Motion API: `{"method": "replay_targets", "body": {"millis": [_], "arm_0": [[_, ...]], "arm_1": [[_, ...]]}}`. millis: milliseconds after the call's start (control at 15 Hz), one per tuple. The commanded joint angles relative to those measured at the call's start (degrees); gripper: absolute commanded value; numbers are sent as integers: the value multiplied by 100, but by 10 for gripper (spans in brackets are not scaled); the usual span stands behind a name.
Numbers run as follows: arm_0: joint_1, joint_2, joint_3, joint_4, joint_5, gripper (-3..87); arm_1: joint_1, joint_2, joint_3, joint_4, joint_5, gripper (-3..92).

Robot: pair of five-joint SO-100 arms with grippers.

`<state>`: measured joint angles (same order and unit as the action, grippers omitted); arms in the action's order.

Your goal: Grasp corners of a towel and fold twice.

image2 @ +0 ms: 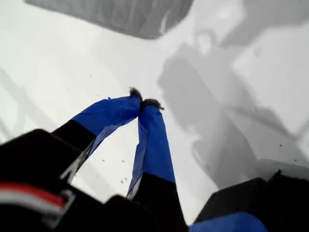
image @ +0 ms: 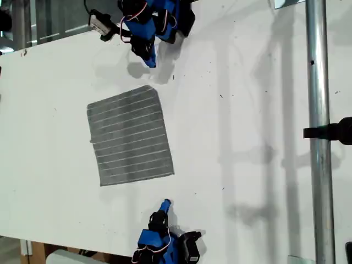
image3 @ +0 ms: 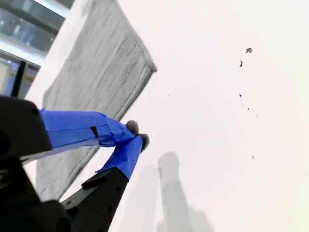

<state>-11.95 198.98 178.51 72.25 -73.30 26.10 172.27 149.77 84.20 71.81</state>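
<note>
Two grippers: both blue, fingertips pressed together, holding nothing
Towel (image: 131, 136): flat on the white table (image: 247, 137), unfolded
My first gripper (image2: 146, 102): near one corner
My second gripper (image3: 137, 134): beside another corner

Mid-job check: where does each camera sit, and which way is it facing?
Exterior view: overhead, looking down on the white table and flat towel; one arm at its top edge, another at its bottom edge.
First wrist view: rides my first tool, shut, looking along it at the table, a towel corner beyond.
Second wrist view: rides my second tool, shut, above bare table, towel alongside.
Shared: all three show the towel.
</note>
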Motion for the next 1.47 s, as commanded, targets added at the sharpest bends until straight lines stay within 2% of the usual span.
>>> {"method": "replay_targets", "body": {"millis": [0, 200, 333, 400, 467, 533, 600, 733, 1067, 1200, 1400], "arm_0": [[-70, 26, 18, -105, -70, -27], [-53, 26, 18, -105, -88, -27], [-44, 26, 18, -105, -97, -27], [-44, 26, 18, -97, -105, -27], [-44, 26, 18, -97, -105, -27], [-44, 26, 18, -97, -105, -27], [-44, 26, 18, -97, -105, -27], [-44, 26, 18, -97, -105, -27], [0, 26, 18, -97, -114, -27], [0, 26, 18, -79, -149, -27], [0, 26, 18, -79, -167, -27]], "arm_1": [[396, -2575, -2338, 26, -1415, -3], [571, -5001, -4201, 193, -3401, 0], [606, -5423, -4772, 264, -4069, 16], [519, -5599, -4957, 325, -4228, 71], [510, -5845, -5115, 448, -4289, 281], [457, -6029, -5168, 475, -4491, 353], [448, -6126, -5150, 466, -4562, 380], [475, -6187, -4623, -62, -4711, 388], [940, -7216, -2892, -2197, -5106, 363], [1081, -7937, -2944, -2628, -5124, 358], [1222, -8314, -3270, -2593, -5256, 338]]}}
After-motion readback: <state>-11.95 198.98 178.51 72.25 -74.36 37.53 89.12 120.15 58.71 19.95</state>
